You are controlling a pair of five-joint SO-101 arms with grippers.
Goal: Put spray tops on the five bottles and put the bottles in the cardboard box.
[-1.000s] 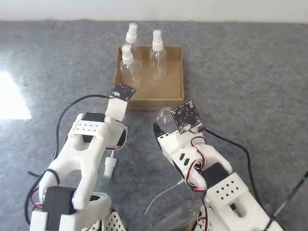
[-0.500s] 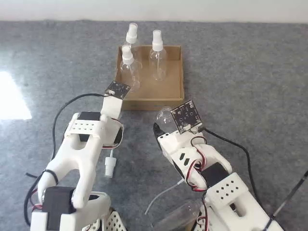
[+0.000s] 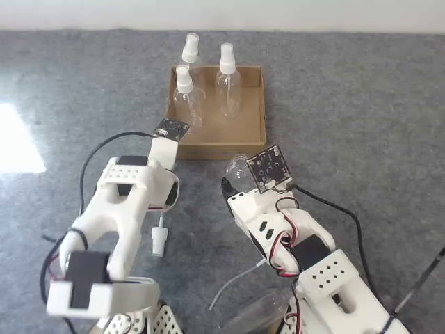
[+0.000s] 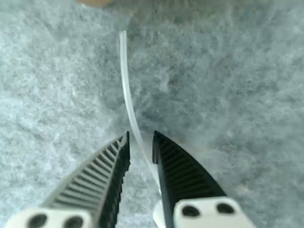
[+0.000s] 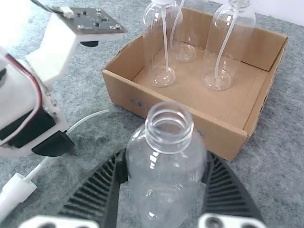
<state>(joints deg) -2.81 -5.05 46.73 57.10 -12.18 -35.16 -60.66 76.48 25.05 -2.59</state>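
Left arm shifted back | left gripper (image 4: 140,136) parted astride spray-top tube (image 4: 125,85) | right gripper (image 5: 165,161) clamps bottle (image 5: 164,142)

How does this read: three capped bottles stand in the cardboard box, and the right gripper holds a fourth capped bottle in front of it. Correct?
Not quite: the fourth bottle in the right gripper has no spray top; the right wrist view shows its neck open. Otherwise right: three capped bottles stand in the cardboard box, the fourth held in front of it.

Brown box (image 3: 217,149) — grey mat (image 3: 361,104)
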